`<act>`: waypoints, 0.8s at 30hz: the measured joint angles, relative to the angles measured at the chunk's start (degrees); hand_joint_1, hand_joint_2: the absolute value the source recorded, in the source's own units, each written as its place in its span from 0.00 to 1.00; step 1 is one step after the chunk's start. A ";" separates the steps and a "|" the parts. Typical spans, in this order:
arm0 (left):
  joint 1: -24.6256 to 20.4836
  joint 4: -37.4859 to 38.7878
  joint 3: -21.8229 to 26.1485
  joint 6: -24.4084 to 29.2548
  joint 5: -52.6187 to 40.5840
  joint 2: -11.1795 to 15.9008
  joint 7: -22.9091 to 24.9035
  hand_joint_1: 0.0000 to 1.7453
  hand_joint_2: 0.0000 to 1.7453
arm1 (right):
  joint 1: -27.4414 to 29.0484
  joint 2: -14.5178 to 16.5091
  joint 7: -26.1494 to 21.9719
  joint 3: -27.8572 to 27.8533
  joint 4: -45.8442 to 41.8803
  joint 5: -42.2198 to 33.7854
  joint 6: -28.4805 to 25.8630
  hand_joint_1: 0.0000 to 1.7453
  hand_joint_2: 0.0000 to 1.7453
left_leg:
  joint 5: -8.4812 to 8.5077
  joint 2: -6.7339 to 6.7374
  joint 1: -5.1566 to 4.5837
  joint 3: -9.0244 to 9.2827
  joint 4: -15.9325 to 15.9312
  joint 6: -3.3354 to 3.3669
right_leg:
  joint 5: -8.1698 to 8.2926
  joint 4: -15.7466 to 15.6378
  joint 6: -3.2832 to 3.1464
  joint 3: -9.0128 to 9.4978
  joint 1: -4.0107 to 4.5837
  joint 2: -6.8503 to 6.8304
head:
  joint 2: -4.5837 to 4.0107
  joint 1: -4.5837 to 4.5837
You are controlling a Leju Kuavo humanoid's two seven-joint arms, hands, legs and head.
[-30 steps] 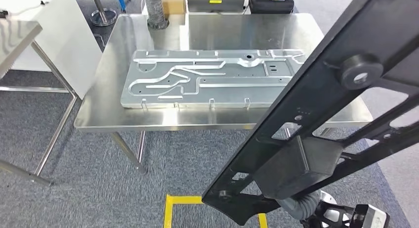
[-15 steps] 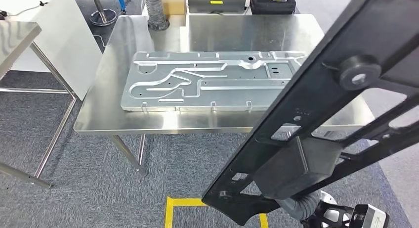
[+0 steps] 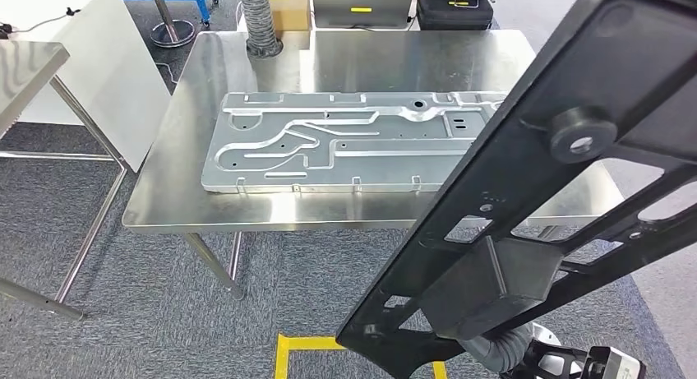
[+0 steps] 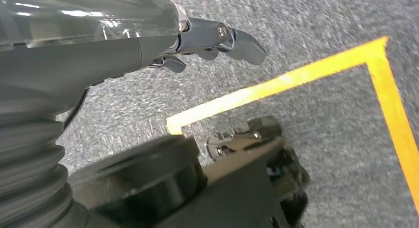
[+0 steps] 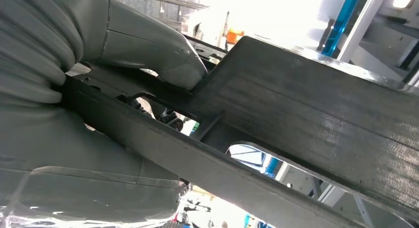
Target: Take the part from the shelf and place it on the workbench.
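Part [image 3: 526,190] is off the shelf: I see my right hand [image 5: 163,65] clamped on it, carried tilted above the floor, short of the tabletop [image 3: 246,210]. Placing remains. My left hand [image 4: 212,40] hangs empty, fingers loosely apart.

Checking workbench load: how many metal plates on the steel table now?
1. The metal plate lies flat mid-table; the held black part covers its right end, possibly hiding more.

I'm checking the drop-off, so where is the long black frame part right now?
In the head view, the long black frame part is on the right, gripped by the right hand, raised above the floor, short of the steel workbench.
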 joint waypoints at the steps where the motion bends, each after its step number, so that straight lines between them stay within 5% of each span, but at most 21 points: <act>1: 0.02 0.00 0.01 -0.01 -0.01 -0.01 0.01 0.00 1.00 | 0.05 0.05 -0.05 0.00 -0.10 0.02 0.00 1.00 1.00 | 0.11 0.02 0.01 0.09 -0.25 0.36 | -0.13 0.10 0.31 0.04 -0.11 -0.01 | 0.00 0.01; 3: -0.06 0.00 0.01 -0.01 -0.01 -0.05 0.01 0.00 1.00 | 0.09 0.14 -0.15 -0.01 -0.32 0.04 0.01 1.00 1.00 | 0.32 0.09 0.20 0.36 -0.76 1.03 | -1.77 2.68 0.87 -1.05 -0.27 -0.04 | 0.00 0.01; 6: -0.13 0.00 0.00 -0.03 -0.01 -0.05 0.02 0.00 1.00 | 0.26 0.15 -0.25 -0.01 -0.43 0.06 0.02 1.00 1.00 | 0.22 0.20 0.15 0.46 -0.86 1.50 | -6.55 13.63 1.40 -6.80 -0.42 -0.07 | 0.00 0.01; 8: -0.07 0.00 0.01 -0.04 -0.01 -0.05 0.03 0.00 1.00 | 0.44 0.15 -0.25 -0.01 -0.43 0.07 0.02 1.00 1.00 | 0.07 0.18 0.05 0.59 -0.83 1.56 | -6.39 16.84 1.45 -8.98 -0.44 -0.07 | 0.00 0.01; 11: -0.08 0.00 0.02 -0.07 -0.01 -0.06 0.05 0.00 1.00 | 0.45 0.15 -0.25 -0.01 -0.43 0.07 0.04 1.00 1.00 | -0.31 0.05 -0.05 1.25 -0.81 1.27 | -0.31 6.78 0.80 -4.63 -0.30 -0.10 | 0.00 0.01; 13: -0.13 0.00 0.02 -0.10 -0.01 -0.07 0.05 0.00 1.00 | 0.38 0.15 -0.24 -0.01 -0.44 0.07 0.08 1.00 1.00 | -0.63 0.02 -0.24 1.46 -0.74 0.80 | 1.56 1.10 0.21 -2.07 0.01 -0.13 | 0.00 0.01; 18: -0.29 0.00 0.01 -0.19 0.02 -0.06 0.06 0.00 1.00 | 0.30 0.15 -0.20 -0.01 -0.55 0.06 0.15 1.00 1.00 | -2.41 0.11 -0.20 0.79 1.35 -0.82 | 1.56 -0.44 -1.17 -1.34 -0.16 -0.06 | 0.00 0.00; 22: -0.15 0.00 0.01 -0.17 0.02 -0.04 0.07 0.00 1.00 | 0.21 0.13 -0.14 -0.01 -0.59 0.07 0.18 1.00 1.00 | -8.46 0.12 0.19 -6.15 15.11 -1.76 | 1.32 -0.54 -1.80 -1.04 -0.18 -0.20 | 0.00 -0.01; 24: -0.07 0.00 0.02 -0.16 0.02 -0.02 0.07 0.00 1.00 | 0.22 0.13 -0.12 -0.01 -0.58 0.07 0.19 1.00 1.00 | -6.65 0.13 0.30 -6.52 14.85 -1.86 | 1.06 -0.38 -1.72 -0.83 -0.18 -0.12 | 0.00 -0.01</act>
